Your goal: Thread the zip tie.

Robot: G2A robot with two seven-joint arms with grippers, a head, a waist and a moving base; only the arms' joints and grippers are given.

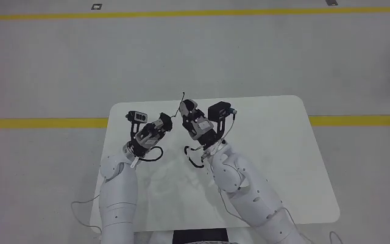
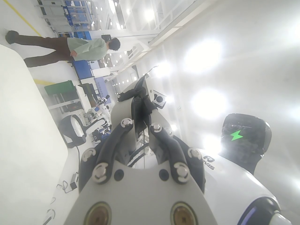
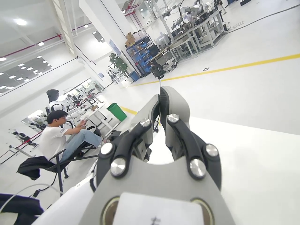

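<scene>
White table [image 1: 274, 152] on grey floor [image 1: 244, 55], yellow lines [image 1: 183, 13]: near its far edge your right fingers [image 3: 173, 101] pinch the zip tie [image 1: 181, 102]; left fingers [image 2: 121, 111] closed.

**Inspector:** Work surface?

**Assistant:** One white tabletop [image 1: 274, 122] with rounded corners, standing on a pale grey floor [image 1: 244, 55].

**Inspector:** Floor markings?

**Assistant:** A far yellow line [image 1: 183, 13] runs well beyond the tabletop. A near yellow line [image 1: 55, 122] emerges from either side of it. A small dark marker [image 1: 96, 7] lies just past the far one.

**Inspector:** Surroundings?

**Assistant:** A green bin [image 3: 117, 112] stands on the floor. A potted plant [image 3: 118, 63] is near blue shelving [image 3: 140, 54]. A dark jacket [image 3: 32, 166] is draped over a chair.
</scene>
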